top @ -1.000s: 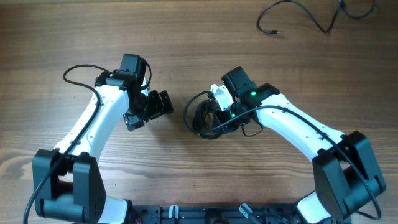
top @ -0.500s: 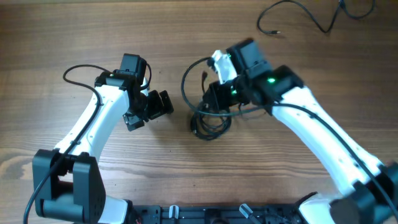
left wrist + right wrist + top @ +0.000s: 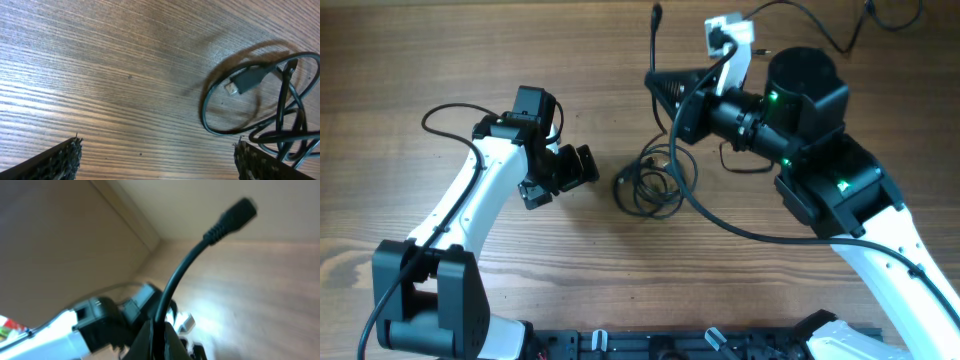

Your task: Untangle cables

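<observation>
The right claw (image 3: pixel 157 327) pinched a thin, limp cable (image 3: pixel 172 287) just below its plug (image 3: pixel 235 212), above the coiled cables (image 3: pixel 648 186) on the surface (image 3: pixel 440 60). The left claw (image 3: pixel 560 180) gaped nearby. Plug ends seemed the surest holds.

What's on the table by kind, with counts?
Arms: 2 (left arm, right arm)
Cable tangle: 1, strands inside can't be counted
Loose cable: 1, at the far edge
Total: 4
</observation>
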